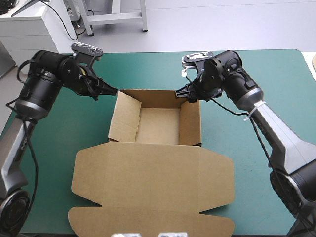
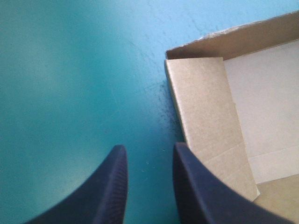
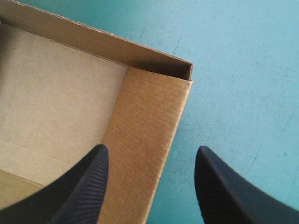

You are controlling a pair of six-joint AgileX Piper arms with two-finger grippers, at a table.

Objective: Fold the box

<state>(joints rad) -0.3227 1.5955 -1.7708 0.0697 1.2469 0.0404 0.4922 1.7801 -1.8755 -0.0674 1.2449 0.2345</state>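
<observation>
Hovering over the table just outside the box's L wall, L gripper stood slightly parted, empty. Box sat mid-table as open tray, lid flat nearside. R gripper partly open, straddling R wall.

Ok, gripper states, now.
Left gripper: open, empty, just outside the box.
Right gripper: open, jaws either side of the box's wall.

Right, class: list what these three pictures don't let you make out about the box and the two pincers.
1. High view: left pincer and right pincer are plain to see; their finger gaps can't be told.
2. Left wrist view: whether a finger touches the box; it covers the wall's edge.
3. Right wrist view: a finger hides part of the box's floor.
</observation>
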